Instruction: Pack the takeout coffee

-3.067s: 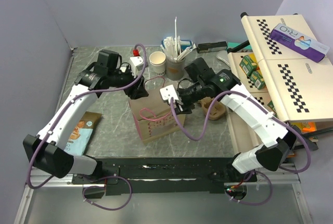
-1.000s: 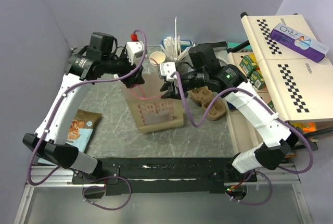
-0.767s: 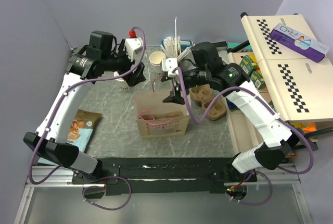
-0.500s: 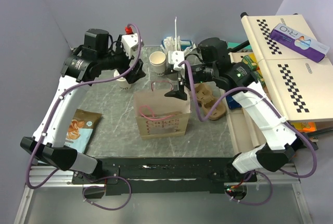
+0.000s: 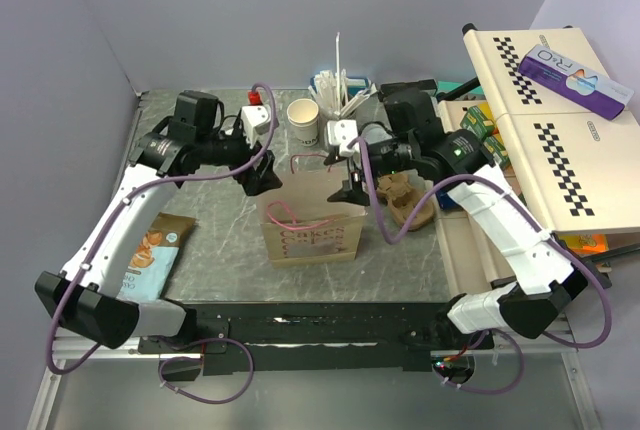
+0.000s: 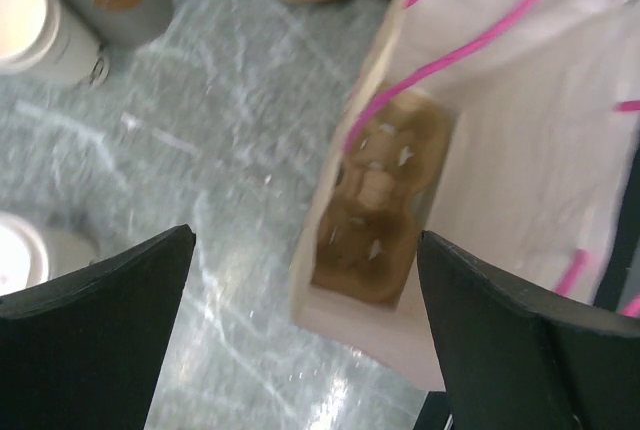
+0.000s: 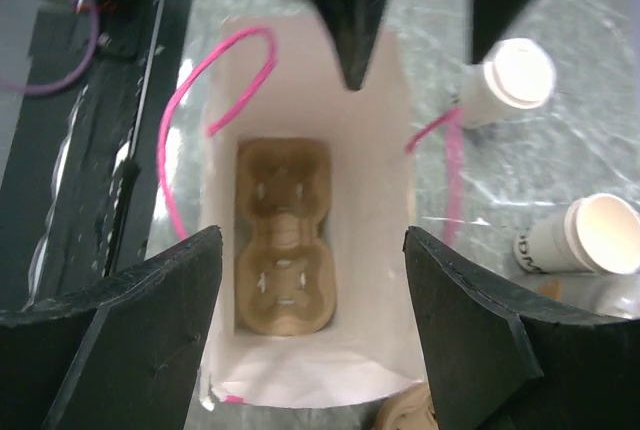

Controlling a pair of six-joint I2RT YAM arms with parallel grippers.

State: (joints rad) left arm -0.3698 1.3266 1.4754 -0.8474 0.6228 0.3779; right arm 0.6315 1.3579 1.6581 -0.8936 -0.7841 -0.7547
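Note:
An open off-white paper cup (image 5: 303, 122) stands at the back of the table next to the grey straw cup (image 5: 335, 128). A second cup with a white lid (image 7: 508, 78) stands to the left of the bag; it also shows in the left wrist view (image 6: 15, 250). The brown paper bag (image 5: 312, 228) with pink handles stands upright and open, with a cardboard tray (image 7: 283, 235) flat on its bottom. My left gripper (image 5: 262, 178) hangs open over the bag's back left corner. My right gripper (image 5: 350, 190) hangs open above the bag's right end, holding nothing.
More cardboard trays (image 5: 405, 200) lie right of the bag. A snack packet (image 5: 150, 250) lies at the front left. Checkered boxes (image 5: 540, 100) and small cartons fill the right side.
Both grippers were partly open at the tilted bag a second ago. Both have opened wider. The bag now stands upright, about where it was.

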